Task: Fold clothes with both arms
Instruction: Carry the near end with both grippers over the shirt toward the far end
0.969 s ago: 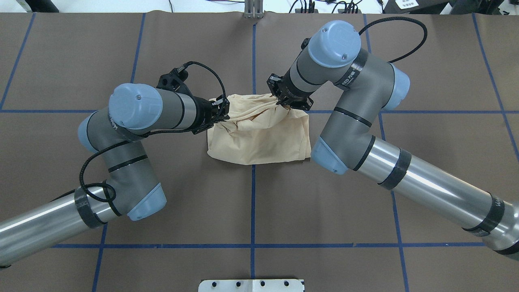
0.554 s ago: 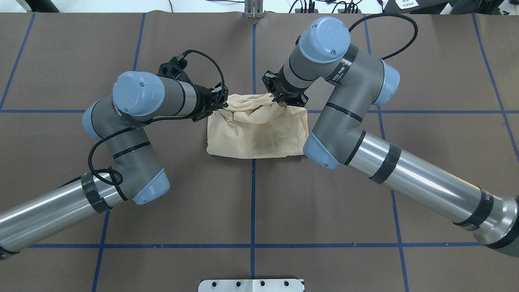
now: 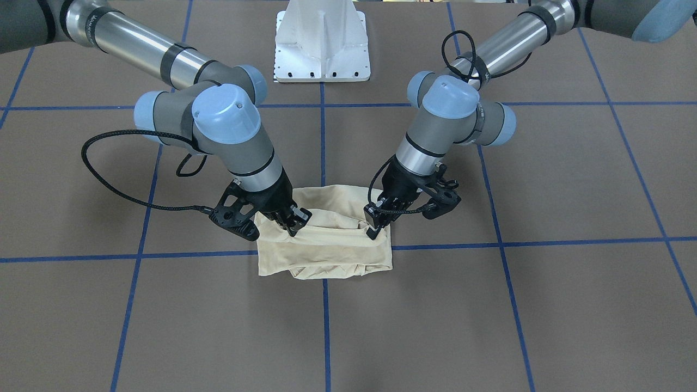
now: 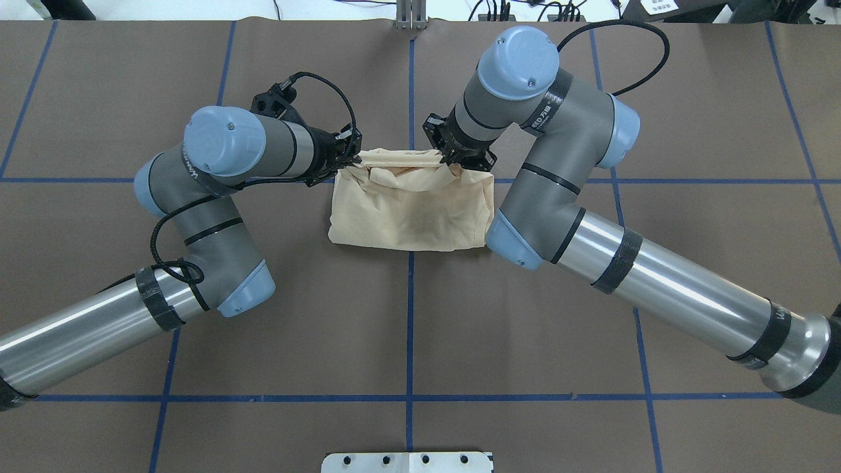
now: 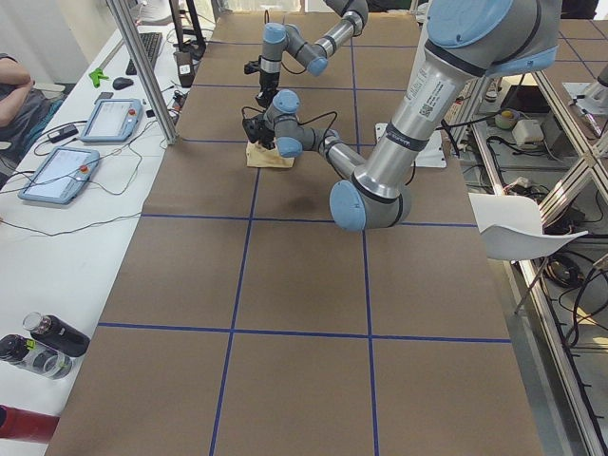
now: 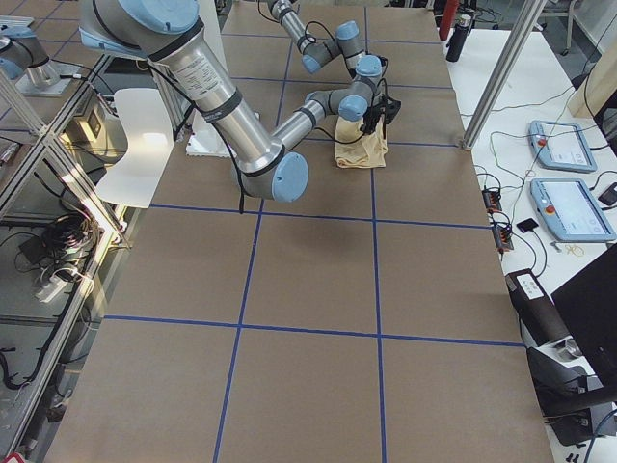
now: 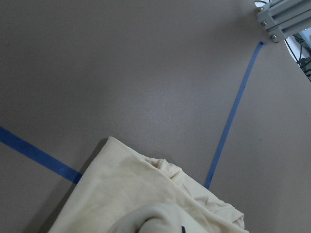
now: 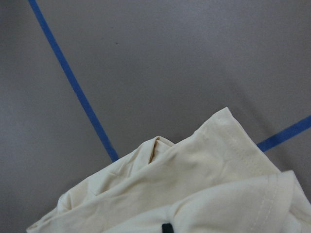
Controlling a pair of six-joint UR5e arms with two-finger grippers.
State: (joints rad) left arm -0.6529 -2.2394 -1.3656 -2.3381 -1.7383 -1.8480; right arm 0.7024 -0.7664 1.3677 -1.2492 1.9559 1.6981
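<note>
The clothes are one pale cream-yellow shirt (image 4: 410, 210), folded into a small bundle at the table's middle, also seen in the front view (image 3: 326, 253). No print shows on its top layer. My left gripper (image 4: 351, 157) is shut on the bundle's far left corner, and my right gripper (image 4: 453, 159) is shut on its far right corner. In the front view the left gripper (image 3: 374, 228) and the right gripper (image 3: 294, 220) pinch the raised upper layer. Both wrist views show cream cloth (image 7: 146, 199) (image 8: 194, 189) and dark finger tips at the bottom edge.
Brown table cover with a grid of blue tape lines (image 4: 410, 328). The white pedestal base (image 3: 322, 41) stands at the robot's side. An aluminium post (image 4: 410, 13) rises at the far edge. Tablets (image 5: 57, 171) and bottles (image 5: 43, 347) lie on a side table, where a person's arm (image 5: 19, 90) rests.
Both grippers have moved away from the robot's base with the shirt's far edge in them. The gathered folds have been drawn out flatter and the whole bundle has slid slightly the same way.
</note>
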